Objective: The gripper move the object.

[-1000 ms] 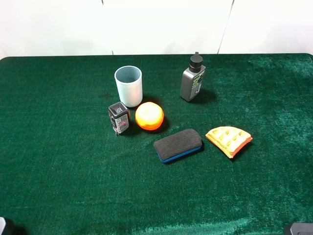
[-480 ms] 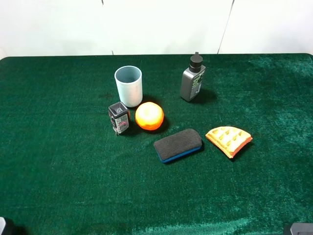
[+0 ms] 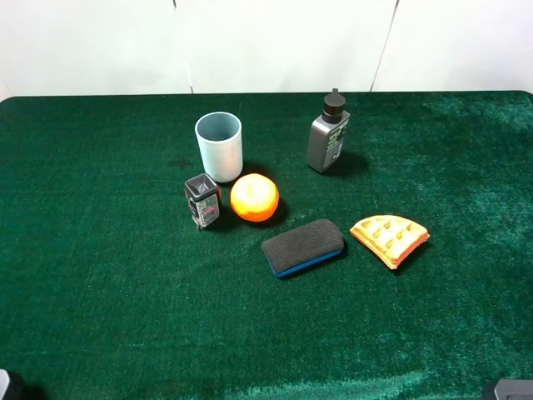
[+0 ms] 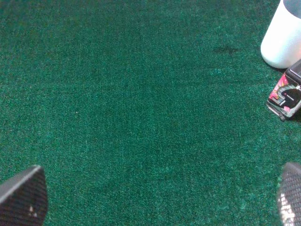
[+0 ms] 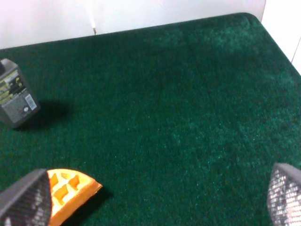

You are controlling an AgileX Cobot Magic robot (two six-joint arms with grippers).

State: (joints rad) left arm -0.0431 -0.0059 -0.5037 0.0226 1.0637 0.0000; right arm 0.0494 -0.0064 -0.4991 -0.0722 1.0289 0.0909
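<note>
Green felt covers the table [image 3: 100, 317], and six things stand or lie on it in a loose group toward the middle. The small dark box [image 3: 202, 201], black on top with a white, red and green label, stands upright on the left side of the group. Just behind it is a pale blue cup [image 3: 219, 146], taller than the box and open at the top. An orange [image 3: 254, 197] sits just beside the box on its right, close to the cup's foot. Farther right and nearer the front lies a board eraser [image 3: 302, 247] with a dark felt top and a blue base, and next to that a wedge of yellow waffle [image 3: 389, 239]. A grey bottle [image 3: 327, 137] with a black cap stands toward the back, well apart from the box.

Neither arm reaches into the group; only dark corners show at the bottom edges of the high view. The left gripper [image 4: 160, 197] hangs over bare felt with its two fingers spread wide and nothing between them; the box and the foot of the cup show at the edge of its wrist view, apart from the fingers. The right gripper [image 5: 155, 200] also has its fingers spread wide and holds nothing; the waffle lies near one fingertip in its wrist view, and the bottle stands farther off.
</note>
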